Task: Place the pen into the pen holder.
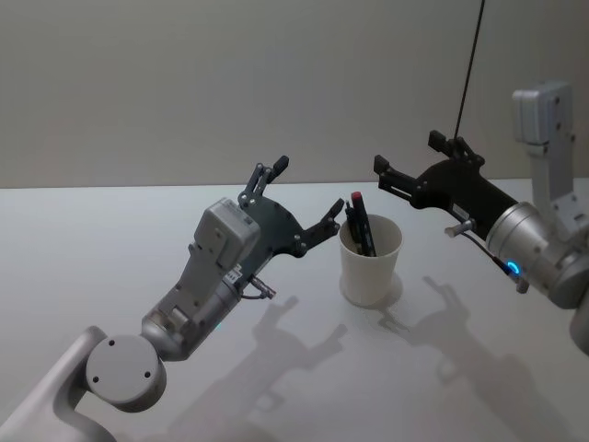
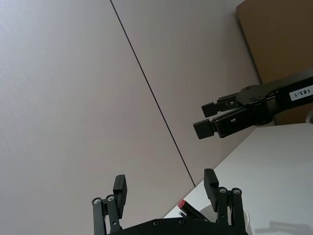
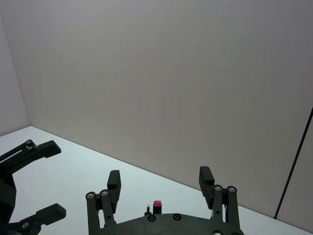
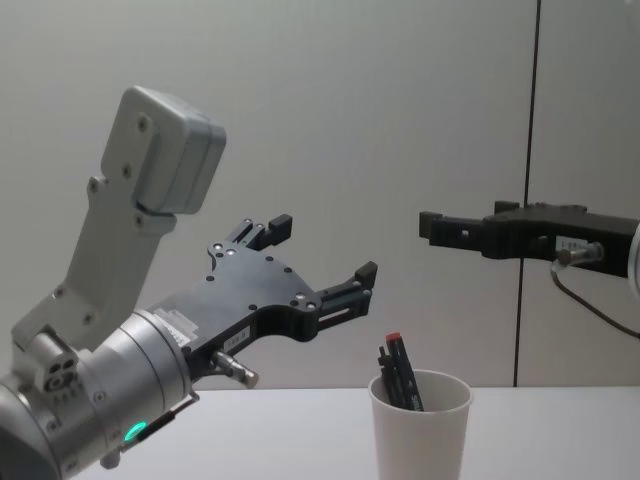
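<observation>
The pen holder (image 1: 370, 274), a white paper cup (image 4: 420, 445), stands on the table's far middle. Several dark pens lean inside it, among them a red-capped pen (image 1: 359, 219) (image 4: 400, 372) whose cap also shows in the left wrist view (image 2: 181, 203) and the right wrist view (image 3: 157, 204). My left gripper (image 1: 308, 195) (image 4: 320, 250) (image 2: 165, 188) hovers open and empty, just left of the cup and above its rim. Up and to the right of the cup, my right gripper (image 1: 405, 155) (image 4: 432, 227) (image 3: 160, 182) is raised, open and empty too.
A thin black seam runs down the wall behind the right arm. A brown panel (image 2: 279, 44) stands against the wall. The white table (image 1: 92, 249) spreads out around the cup, with a plain wall behind it.
</observation>
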Robot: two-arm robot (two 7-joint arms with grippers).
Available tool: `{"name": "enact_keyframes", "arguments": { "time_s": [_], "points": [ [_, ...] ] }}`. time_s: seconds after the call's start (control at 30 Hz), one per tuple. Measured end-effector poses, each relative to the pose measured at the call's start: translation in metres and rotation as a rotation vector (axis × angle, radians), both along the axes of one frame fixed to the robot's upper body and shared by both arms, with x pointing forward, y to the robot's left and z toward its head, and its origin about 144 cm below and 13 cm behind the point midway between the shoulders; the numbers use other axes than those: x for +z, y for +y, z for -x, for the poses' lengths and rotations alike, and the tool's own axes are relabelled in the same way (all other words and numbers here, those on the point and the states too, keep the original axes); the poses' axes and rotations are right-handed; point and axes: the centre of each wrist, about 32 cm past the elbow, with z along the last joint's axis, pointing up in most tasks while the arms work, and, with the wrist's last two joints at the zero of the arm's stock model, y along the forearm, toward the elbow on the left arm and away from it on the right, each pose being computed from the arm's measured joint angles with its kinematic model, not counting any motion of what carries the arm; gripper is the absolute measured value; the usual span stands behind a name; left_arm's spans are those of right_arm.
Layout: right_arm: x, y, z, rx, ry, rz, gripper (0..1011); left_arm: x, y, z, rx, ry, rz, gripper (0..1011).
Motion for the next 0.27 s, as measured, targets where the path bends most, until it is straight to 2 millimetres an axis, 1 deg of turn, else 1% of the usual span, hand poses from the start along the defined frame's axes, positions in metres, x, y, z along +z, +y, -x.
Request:
{"name": "enact_keyframes", "arguments": {
  "time_s": [0.27],
  "points": [
    [0.0001, -0.0004, 0.0002, 0.000, -0.001, -0.001, 1001, 0.0000, 0.0000, 0.0000, 0.000, 0.000, 0.000, 1004]
  ]
}}
